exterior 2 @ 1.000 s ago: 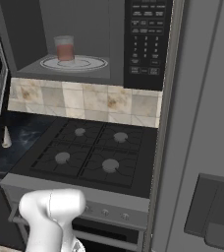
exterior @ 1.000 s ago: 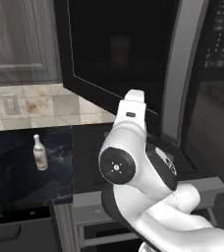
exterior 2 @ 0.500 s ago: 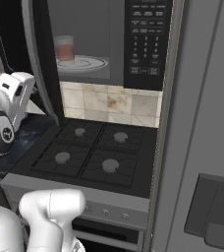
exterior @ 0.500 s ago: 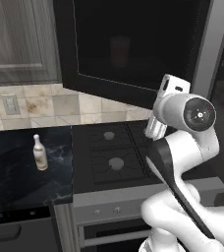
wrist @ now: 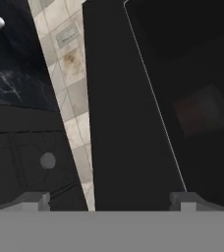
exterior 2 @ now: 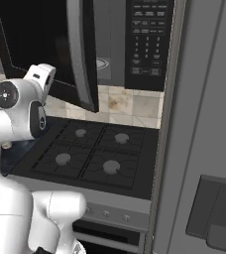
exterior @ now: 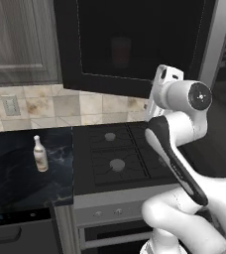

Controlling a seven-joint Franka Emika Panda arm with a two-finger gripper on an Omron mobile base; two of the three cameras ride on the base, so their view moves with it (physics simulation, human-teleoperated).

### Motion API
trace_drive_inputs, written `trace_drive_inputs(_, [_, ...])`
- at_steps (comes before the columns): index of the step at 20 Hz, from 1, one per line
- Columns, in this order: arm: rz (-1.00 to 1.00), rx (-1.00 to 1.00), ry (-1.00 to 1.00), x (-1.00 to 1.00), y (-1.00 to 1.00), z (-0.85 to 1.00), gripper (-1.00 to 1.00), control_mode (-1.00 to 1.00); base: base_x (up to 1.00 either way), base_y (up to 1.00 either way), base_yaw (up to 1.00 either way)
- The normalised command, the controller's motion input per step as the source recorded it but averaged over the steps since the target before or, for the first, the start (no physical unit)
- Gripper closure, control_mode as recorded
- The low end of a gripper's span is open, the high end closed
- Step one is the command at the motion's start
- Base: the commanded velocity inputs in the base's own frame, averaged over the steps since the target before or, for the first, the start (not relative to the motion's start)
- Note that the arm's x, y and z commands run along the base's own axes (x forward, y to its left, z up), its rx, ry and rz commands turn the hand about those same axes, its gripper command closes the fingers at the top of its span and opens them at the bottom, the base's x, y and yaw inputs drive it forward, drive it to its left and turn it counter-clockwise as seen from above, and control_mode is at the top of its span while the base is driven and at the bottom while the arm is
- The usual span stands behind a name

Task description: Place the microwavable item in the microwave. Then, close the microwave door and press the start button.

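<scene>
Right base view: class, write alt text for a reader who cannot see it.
A black microwave door with a grey bar handle stands partly open above a black four-burner stove. The keypad shows at its right, and the white robot arm rises at lower left.

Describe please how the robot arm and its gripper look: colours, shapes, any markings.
The arm has smooth, rounded white shells with dark bands at its joints and a round grey cap with small dots on one joint. A flat white flange sits near the wrist. The gripper ends in two small dark grey blocky finger tips. No cables or lettering are visible.
</scene>
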Motion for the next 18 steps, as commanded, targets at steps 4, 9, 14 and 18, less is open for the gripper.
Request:
trace_drive_inputs(4, [0.06,0.0,0.0,0.7,0.0,0.0,-1.0,-1.0,0.0,0.0,0.0])
trace_drive_inputs(9, [0.04,0.0,0.0,0.48,-0.04,0.0,-1.0,-1.0,0.0,0.0,0.0])
trace_drive_inputs(14, [0.0,0.0,0.0,0.37,0.0,0.02,-1.0,-1.0,0.0,0.0,0.0])
trace_drive_inputs(18, [0.0,0.0,0.0,0.41,0.0,0.11,-1.0,-1.0,0.0,0.0,0.0])
